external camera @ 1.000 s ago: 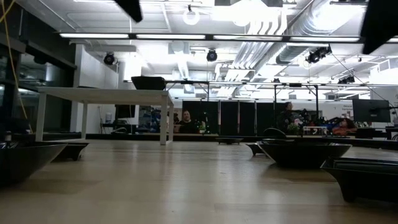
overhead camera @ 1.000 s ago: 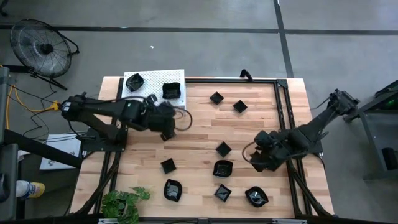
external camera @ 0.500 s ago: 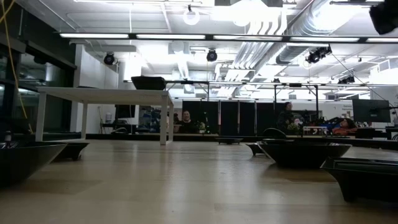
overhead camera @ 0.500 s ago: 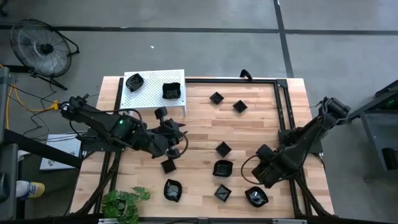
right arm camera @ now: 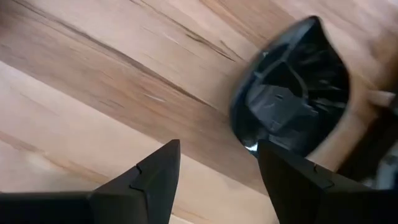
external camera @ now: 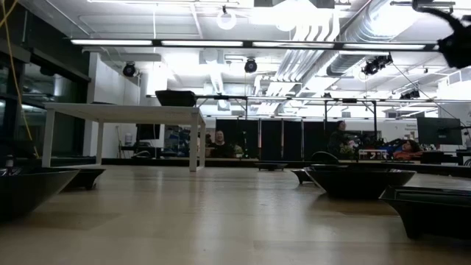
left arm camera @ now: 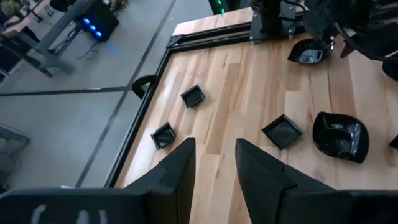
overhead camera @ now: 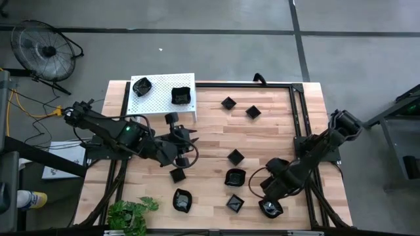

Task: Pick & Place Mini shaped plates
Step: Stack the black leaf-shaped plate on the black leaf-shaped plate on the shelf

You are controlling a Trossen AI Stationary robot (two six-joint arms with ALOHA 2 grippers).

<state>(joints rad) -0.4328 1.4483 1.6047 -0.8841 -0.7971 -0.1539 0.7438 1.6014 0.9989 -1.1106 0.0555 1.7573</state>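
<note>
Several small glossy black plates lie flat on the wooden table: two squares [overhead camera: 228, 103] [overhead camera: 253, 112] far off, one square [overhead camera: 235, 157] and a wavy one [overhead camera: 235, 177] mid-table, others [overhead camera: 177, 174] [overhead camera: 182, 200] [overhead camera: 235, 203] near the front edge. Two more plates [overhead camera: 141, 86] [overhead camera: 180, 96] sit on the white perforated shelf [overhead camera: 157, 105]. My right gripper [overhead camera: 269, 191] is open, just above and beside the leaf-like plate [overhead camera: 270, 208] [right arm camera: 292, 112], touching nothing. My left gripper [overhead camera: 184, 149] [left arm camera: 214, 168] is open and empty, left of centre.
A black metal frame [overhead camera: 298, 124] runs along the table's far and right sides. A green plant [overhead camera: 131, 213] stands at the near left corner. A fan [overhead camera: 42, 49] stands on the floor beyond the far left corner. Bare wood [overhead camera: 275, 131] lies between the arms.
My left gripper came away from the shelf toward the near edge, then held still high above bare wood. My right gripper travelled toward the near edge and lowered toward the leaf-like plate. No plate has moved.
</note>
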